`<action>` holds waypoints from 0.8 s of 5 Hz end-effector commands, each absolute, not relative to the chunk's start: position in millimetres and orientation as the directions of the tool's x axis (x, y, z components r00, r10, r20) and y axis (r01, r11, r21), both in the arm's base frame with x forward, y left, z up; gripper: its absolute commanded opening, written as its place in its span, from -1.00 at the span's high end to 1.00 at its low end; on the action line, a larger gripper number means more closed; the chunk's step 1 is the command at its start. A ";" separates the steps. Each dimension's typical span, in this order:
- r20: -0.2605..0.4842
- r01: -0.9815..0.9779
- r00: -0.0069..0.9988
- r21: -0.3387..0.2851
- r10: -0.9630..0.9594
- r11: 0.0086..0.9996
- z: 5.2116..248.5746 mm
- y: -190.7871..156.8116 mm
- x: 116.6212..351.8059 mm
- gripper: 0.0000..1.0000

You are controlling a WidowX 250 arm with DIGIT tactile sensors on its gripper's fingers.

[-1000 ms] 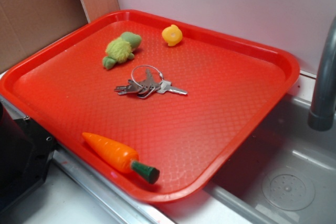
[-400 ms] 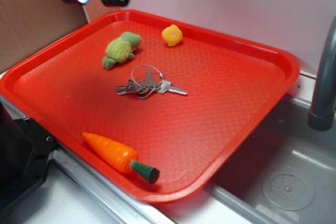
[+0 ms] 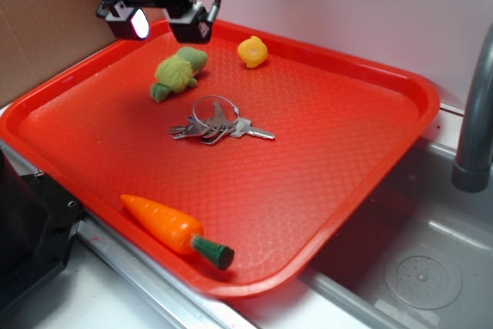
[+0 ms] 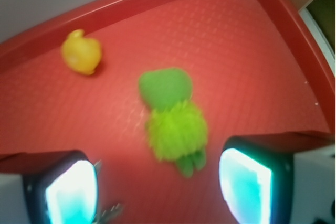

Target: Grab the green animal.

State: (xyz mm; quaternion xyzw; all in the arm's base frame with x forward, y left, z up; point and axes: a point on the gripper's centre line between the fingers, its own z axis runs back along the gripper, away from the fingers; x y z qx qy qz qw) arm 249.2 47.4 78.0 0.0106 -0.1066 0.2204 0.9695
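Lime-green fuzzy green animal (image 3: pixel 176 72) sits upper left on red tray (image 3: pixel 323 152), w/ gripper (image 3: pixel 163 25) above it, jaws apart. I'd drop straight down, center on the body, avoid keys (image 3: pixel 216 125) below it, then close.

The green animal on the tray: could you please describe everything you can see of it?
The green animal is a small plush toy with a fuzzy lime-green rounded body, a smoother darker green head and small darker feet. It lies flat on the red tray near the far left corner, its head toward the yellow duck but apart from it, with the keys just in front. Only the tray touches it. The open gripper hangs above, and in the wrist view the toy sits between the two fingers.
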 end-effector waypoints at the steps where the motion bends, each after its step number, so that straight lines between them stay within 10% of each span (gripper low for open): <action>1: 0.221 -0.447 0.878 0.061 0.425 0.893 46.4 60.1 263.0 -1.00; 2: 0.204 -0.433 0.887 0.054 0.415 0.900 30.4 63.7 266.9 -1.00; 4: 0.198 -0.453 0.879 0.062 0.433 0.890 21.8 66.8 268.9 1.00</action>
